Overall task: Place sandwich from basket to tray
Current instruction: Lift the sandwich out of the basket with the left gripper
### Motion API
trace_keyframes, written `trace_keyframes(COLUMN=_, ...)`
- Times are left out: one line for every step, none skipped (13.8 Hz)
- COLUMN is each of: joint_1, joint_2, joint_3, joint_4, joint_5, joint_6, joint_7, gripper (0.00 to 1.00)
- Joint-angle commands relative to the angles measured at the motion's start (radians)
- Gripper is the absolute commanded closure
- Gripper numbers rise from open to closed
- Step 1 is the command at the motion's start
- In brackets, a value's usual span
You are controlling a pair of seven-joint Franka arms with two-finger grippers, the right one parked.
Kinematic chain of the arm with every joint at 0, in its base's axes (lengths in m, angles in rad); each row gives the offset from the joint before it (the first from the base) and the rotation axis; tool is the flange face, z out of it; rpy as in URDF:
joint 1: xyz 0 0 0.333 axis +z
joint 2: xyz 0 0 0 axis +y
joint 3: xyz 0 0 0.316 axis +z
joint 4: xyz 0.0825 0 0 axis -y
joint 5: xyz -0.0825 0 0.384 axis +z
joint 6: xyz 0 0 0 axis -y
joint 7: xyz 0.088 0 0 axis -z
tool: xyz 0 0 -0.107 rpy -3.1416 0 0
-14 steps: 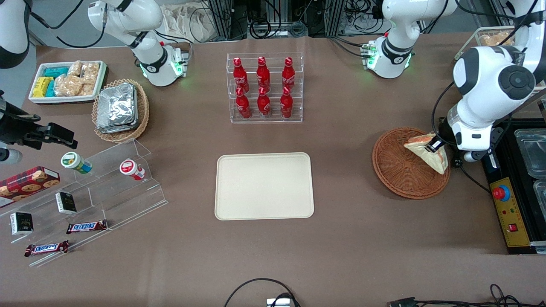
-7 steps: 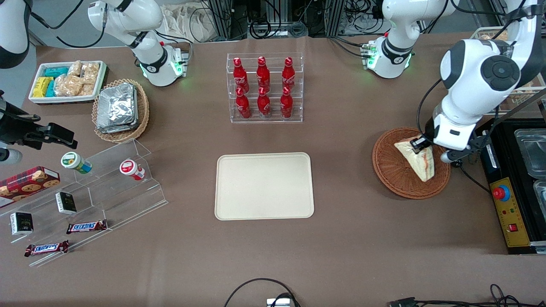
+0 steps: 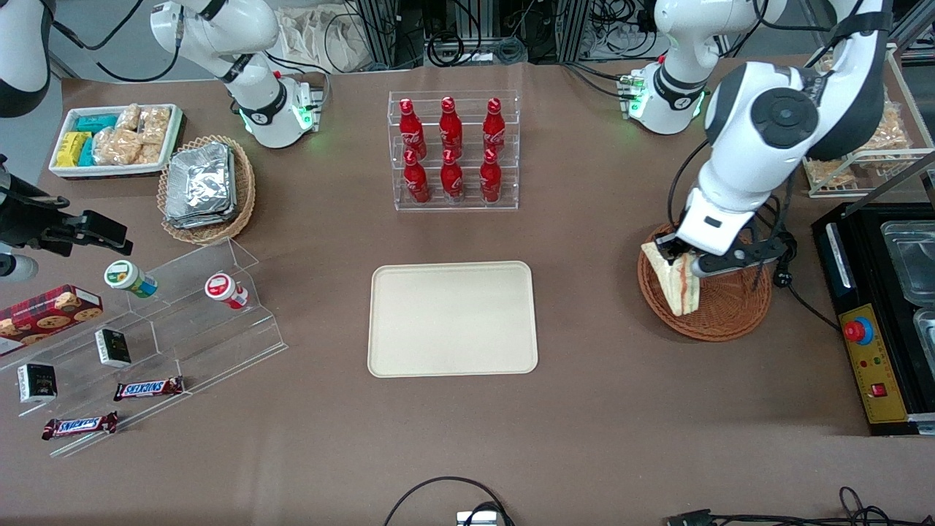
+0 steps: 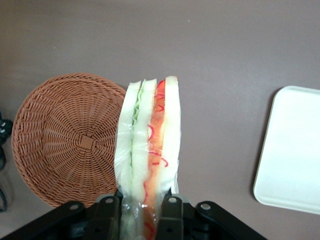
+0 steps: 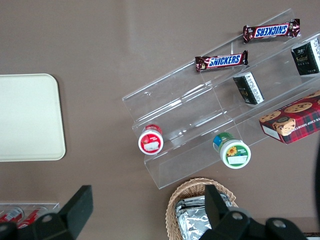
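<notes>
Gripper [image 3: 676, 256] clamped on sandwich [image 3: 678, 281], wedge hanging point-down above basket [image 3: 730, 314] rim at its 9 o'clock edge, lifted to clear the wicker; tray [image 3: 452, 319] lies toward 9 o'clock, bare

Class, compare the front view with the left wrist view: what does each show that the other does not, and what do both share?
Only the front view shows the working arm itself, the rack of red bottles, the oval basket of foil containers and the snack shelves.

Only the left wrist view shows the sandwich's green and red filling layers edge-on, pinched between the pincer's fingers, and the basket's bare woven bottom.

Both show the pincer shut on the sandwich above the basket's edge nearest the tray, which holds nothing.
</notes>
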Motion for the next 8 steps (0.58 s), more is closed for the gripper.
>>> trace_keyframes(joint_1=-0.004, joint_2=0.1, joint_3=-0.051, joint_4=0.133, joint_5=0.048, joint_6=-0.075, joint_7=-0.007, gripper=0.72)
trace_keyframes(joint_1=-0.004, joint_2=0.109, joint_3=-0.06, joint_4=0.147, joint_5=0.046, joint_6=-0.075, joint_7=-0.008, gripper=0.72)
trace_keyframes(joint_1=-0.004, joint_2=0.117, joint_3=-0.069, joint_4=0.161, joint_5=0.048, joint_6=-0.075, joint_7=-0.008, gripper=0.72)
trace_keyframes(joint_1=-0.004, joint_2=0.126, joint_3=-0.079, joint_4=0.178, joint_5=0.048, joint_6=-0.077, joint_7=-0.01, gripper=0.72)
trace_keyframes(joint_1=-0.004, joint_2=0.138, joint_3=-0.092, joint_4=0.19, joint_5=0.048, joint_6=-0.077, joint_7=-0.008, gripper=0.72)
trace_keyframes(joint_1=-0.006, joint_2=0.148, joint_3=-0.106, joint_4=0.205, joint_5=0.055, joint_6=-0.077, joint_7=-0.008, gripper=0.72)
trace_keyframes(joint_1=-0.021, joint_2=0.158, joint_3=-0.115, joint_4=0.219, joint_5=0.075, joint_6=-0.077, joint_7=-0.008, gripper=0.72)
trace_keyframes(joint_1=-0.042, joint_2=0.174, joint_3=-0.116, joint_4=0.236, joint_5=0.101, joint_6=-0.077, joint_7=-0.008, gripper=0.72)
